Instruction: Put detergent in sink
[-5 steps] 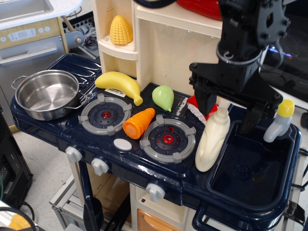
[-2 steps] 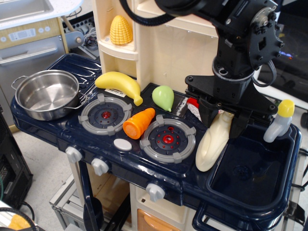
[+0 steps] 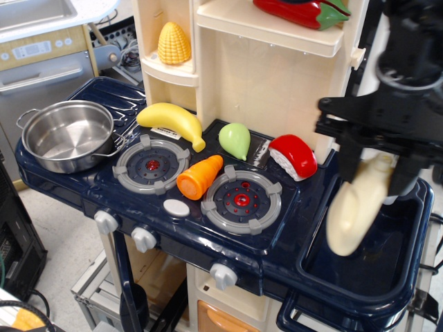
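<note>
Toy kitchen counter (image 3: 83, 190) is dark blue. Below the pincer (image 3: 377, 169) lies the sink (image 3: 415, 273), its floor bare. The pincer squeezes the top of the detergent (image 3: 356, 207), which hangs tilted over the sink's left edge. Left of it sits a red toy (image 3: 293, 155).

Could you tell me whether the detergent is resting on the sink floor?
No, the detergent hangs tilted in the hand above the sink.

Pale speckled floor (image 3: 62, 242) below; a grey metal cabinet (image 3: 41, 72) stands left, cream toy-kitchen shelving (image 3: 277, 69) rises behind.
</note>
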Robot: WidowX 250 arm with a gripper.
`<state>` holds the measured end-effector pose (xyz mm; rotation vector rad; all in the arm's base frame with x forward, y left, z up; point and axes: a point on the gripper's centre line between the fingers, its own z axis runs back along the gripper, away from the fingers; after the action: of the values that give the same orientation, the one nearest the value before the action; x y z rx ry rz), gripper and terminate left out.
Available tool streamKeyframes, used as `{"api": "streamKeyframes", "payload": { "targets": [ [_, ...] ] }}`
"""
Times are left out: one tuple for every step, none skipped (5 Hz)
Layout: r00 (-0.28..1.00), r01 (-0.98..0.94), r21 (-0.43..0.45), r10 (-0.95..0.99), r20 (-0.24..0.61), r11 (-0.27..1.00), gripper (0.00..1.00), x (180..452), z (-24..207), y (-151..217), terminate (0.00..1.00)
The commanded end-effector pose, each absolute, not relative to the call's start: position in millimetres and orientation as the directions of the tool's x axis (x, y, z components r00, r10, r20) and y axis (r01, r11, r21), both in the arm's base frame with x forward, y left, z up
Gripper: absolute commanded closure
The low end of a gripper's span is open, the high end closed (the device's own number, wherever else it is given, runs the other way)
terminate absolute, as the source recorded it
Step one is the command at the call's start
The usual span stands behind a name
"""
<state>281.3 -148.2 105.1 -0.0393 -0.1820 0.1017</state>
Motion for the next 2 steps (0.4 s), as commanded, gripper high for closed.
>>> {"api": "streamKeyframes", "payload": {
  "targets": [
    [0.950,-0.106,-0.130,0.139,0.279,0.986,1.00,298,95,-166,0.00],
    [0.956,-0.084,-0.132,0.117,0.268,0.988,1.00,300,79,-167,0.00]
  ]
}}
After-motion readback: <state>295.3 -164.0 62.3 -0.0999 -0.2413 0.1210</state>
